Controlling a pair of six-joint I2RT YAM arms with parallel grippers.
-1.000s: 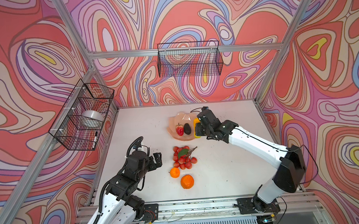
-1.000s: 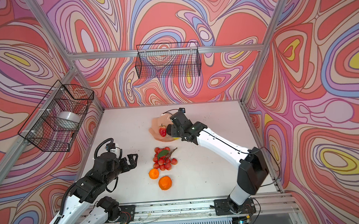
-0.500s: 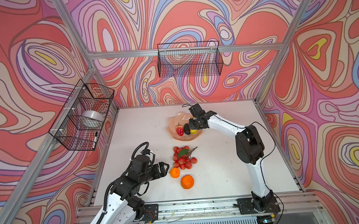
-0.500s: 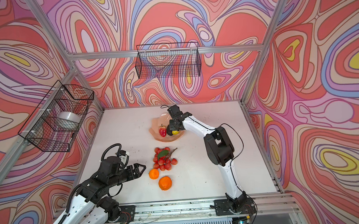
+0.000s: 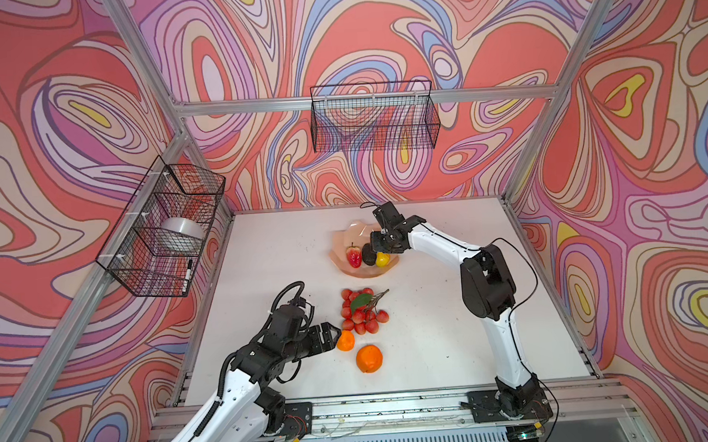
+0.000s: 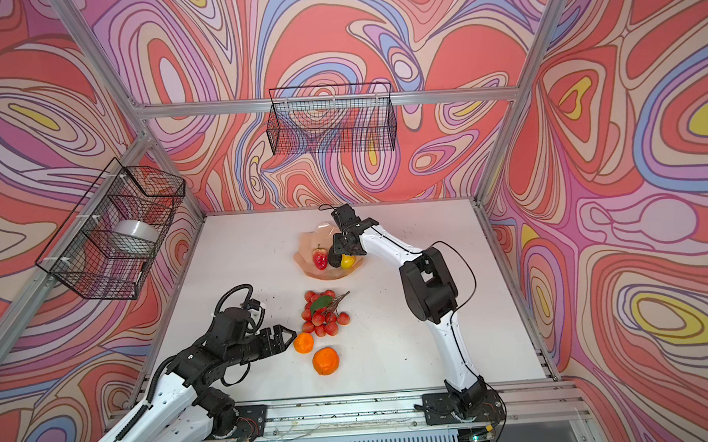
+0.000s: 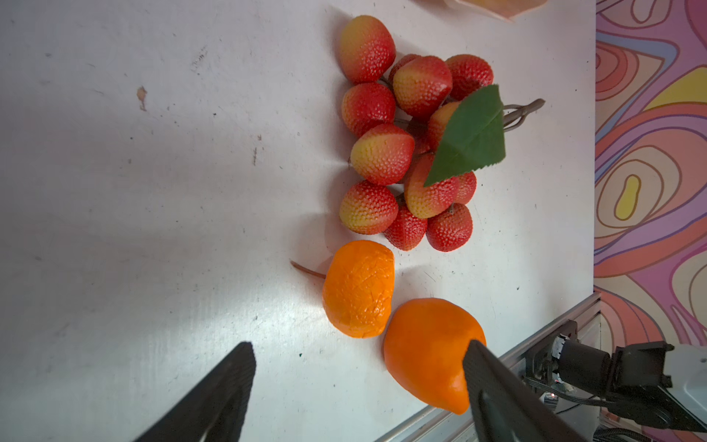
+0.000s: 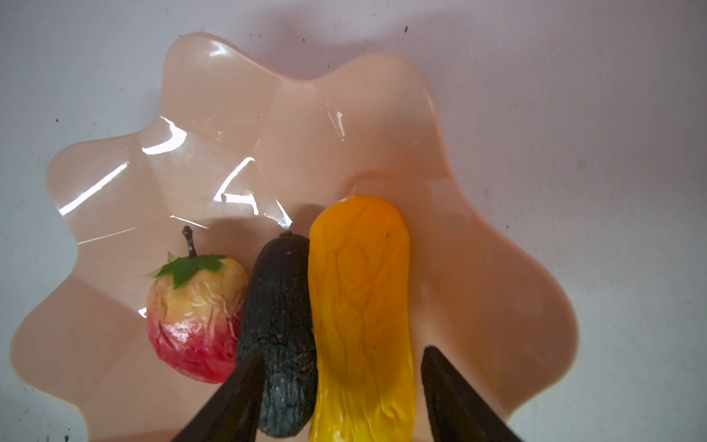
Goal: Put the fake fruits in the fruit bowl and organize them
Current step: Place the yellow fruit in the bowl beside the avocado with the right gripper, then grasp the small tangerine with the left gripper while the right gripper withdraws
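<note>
Nearest the front edge of the table [image 5: 452,308], the larger orange [image 5: 368,358] lies alone, just beside the smaller orange [image 5: 345,341]. The left gripper [image 5: 329,335] sits low at that smaller orange with its fingers spread wide and nothing held; in the left wrist view the gripper [image 7: 359,377] has the smaller orange [image 7: 359,289] just ahead of the gap, while one finger [image 7: 497,386] crosses in front of the larger orange [image 7: 428,350]. Whether it touches that fruit cannot be told.

Just past the oranges lies the berry bunch [image 5: 361,311], its green leaf on top, clear of both grippers.

Farther back stands the bowl [image 5: 347,235], holding the apple [image 5: 354,257], the avocado [image 5: 368,254] and the yellow fruit [image 5: 382,259] side by side. The right gripper [image 5: 382,245] hangs over them. In the right wrist view its fingers [image 8: 455,398] stand apart, straddling the avocado [image 8: 279,329] and the yellow fruit [image 8: 361,306], gripping neither; a gap shows beside the yellow fruit.
</note>
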